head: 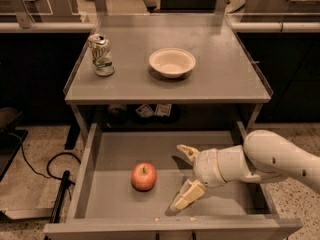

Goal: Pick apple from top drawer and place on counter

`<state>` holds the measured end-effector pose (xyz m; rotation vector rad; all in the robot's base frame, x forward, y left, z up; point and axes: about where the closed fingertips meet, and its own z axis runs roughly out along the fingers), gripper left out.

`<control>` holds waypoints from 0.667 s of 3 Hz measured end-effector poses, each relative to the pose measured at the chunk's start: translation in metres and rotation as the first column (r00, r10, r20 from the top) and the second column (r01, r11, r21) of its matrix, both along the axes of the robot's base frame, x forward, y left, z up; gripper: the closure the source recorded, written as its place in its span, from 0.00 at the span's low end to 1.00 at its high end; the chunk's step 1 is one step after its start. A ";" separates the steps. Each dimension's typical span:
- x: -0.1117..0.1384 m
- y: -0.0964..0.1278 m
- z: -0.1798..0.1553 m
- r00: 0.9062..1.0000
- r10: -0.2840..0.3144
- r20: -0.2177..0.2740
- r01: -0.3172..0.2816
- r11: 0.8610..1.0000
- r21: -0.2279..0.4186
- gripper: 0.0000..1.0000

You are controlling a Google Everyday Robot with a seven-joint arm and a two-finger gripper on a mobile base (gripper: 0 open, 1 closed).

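Observation:
The red apple (pixel 144 176) lies on the bottom of the open top drawer (pixel 112 149), left of its middle. My gripper (pixel 183 175) is inside the drawer to the right of the apple, a short gap away, on a white arm that comes in from the right. Its two cream fingers are spread wide, one (pixel 187 151) toward the back and one (pixel 186 195) toward the front, with nothing between them. The grey counter (pixel 220 69) lies above the drawer.
A drink can (pixel 101 54) stands at the counter's left and a cream-white bowl (pixel 172 62) sits near its middle. Small packets (pixel 154 110) lie on the shelf under the counter. A black cable (pixel 50 169) runs on the floor to the left.

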<state>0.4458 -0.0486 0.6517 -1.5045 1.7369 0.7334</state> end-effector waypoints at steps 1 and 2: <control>0.008 0.007 -0.010 0.999 -0.021 0.031 0.020 0.999 0.038 0.00; 0.031 0.018 -0.023 0.998 -0.040 0.057 0.035 0.996 0.081 0.00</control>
